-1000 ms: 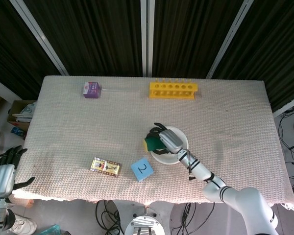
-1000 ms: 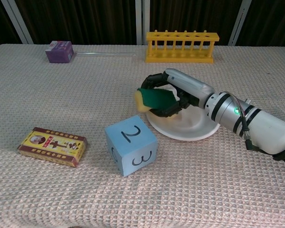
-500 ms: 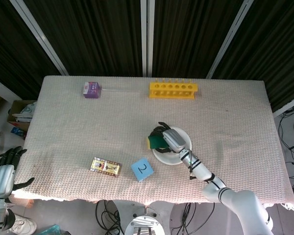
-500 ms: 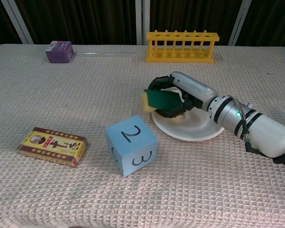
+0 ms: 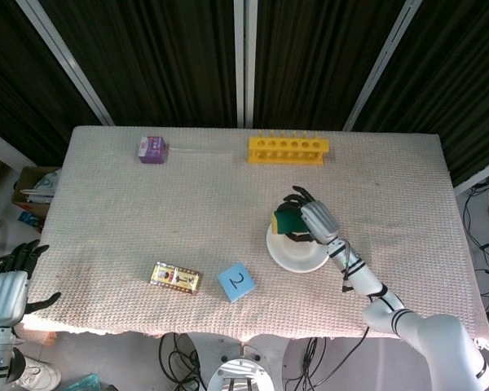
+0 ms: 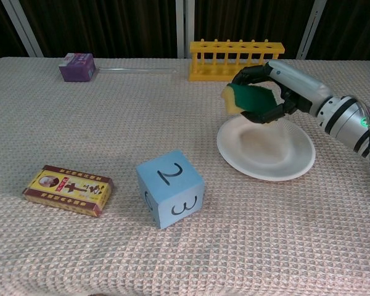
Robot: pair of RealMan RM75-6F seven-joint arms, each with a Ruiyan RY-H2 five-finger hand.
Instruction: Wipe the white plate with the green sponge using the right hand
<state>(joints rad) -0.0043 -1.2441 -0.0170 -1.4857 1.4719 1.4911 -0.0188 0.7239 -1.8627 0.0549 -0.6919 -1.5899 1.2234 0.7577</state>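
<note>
Nearest us sits the blue numbered cube (image 6: 170,197). Beyond it lies the white plate (image 6: 266,148), and at its far edge we see the right hand (image 6: 272,91) gripping the green sponge (image 6: 246,99). Our left hand (image 5: 10,281) hangs off-table, fingers apart.

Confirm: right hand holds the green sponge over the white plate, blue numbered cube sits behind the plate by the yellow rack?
Not quite. The blue cube sits in front of the white plate, to its left, far from the yellow rack; the chest view shows it. The right hand does hold the green sponge.
</note>
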